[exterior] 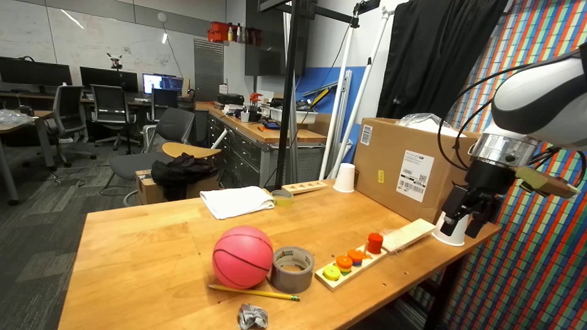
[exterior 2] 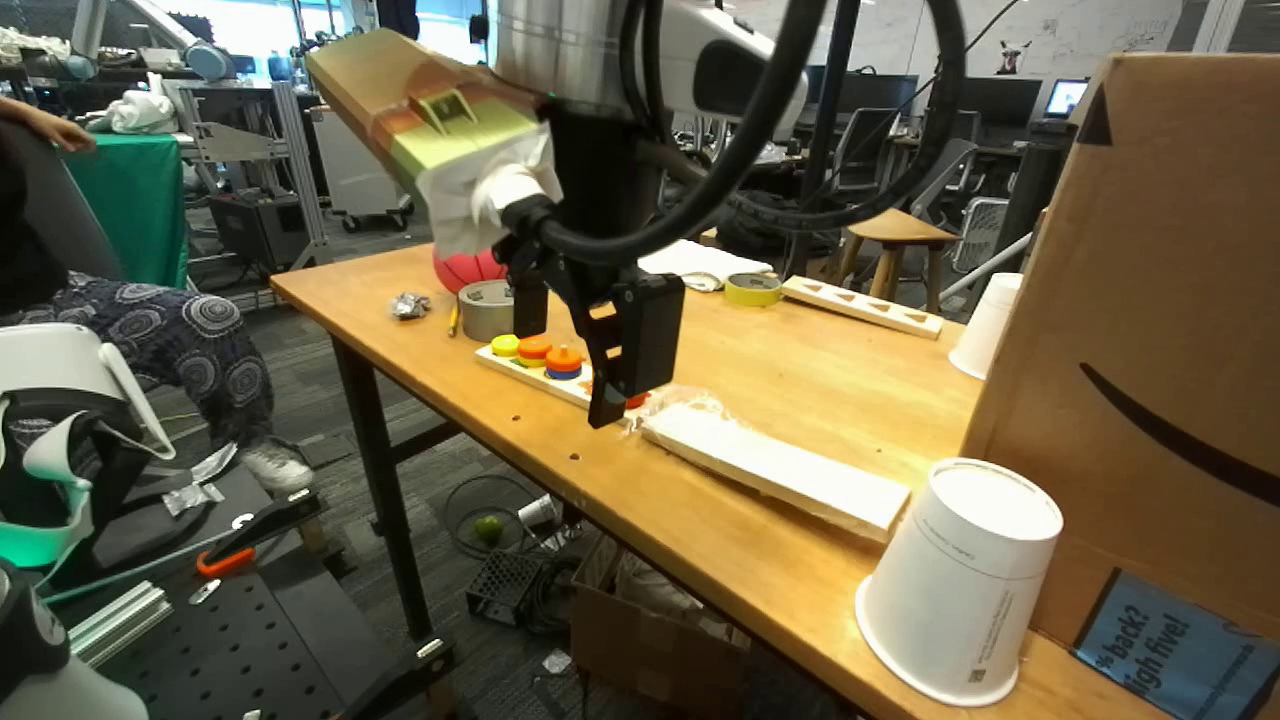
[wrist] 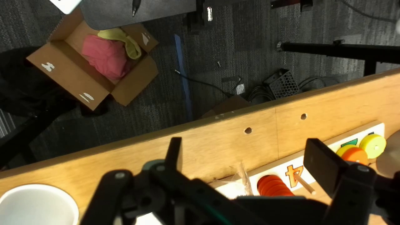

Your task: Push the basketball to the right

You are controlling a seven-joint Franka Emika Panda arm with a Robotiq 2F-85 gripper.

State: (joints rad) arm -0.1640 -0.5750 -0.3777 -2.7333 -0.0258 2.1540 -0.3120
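The basketball sits on the tabletop, just beside the tape roll; whether they touch, I cannot tell. The jaws stand apart with nothing gripped, well away from the basketball, so the push has probably not begun: reaching it and moving it to the right both remain.

- pinkish-red round basketball partly hidden in an exterior view
- white paper cup cut off in wrist view
- white rectangular label: print too small
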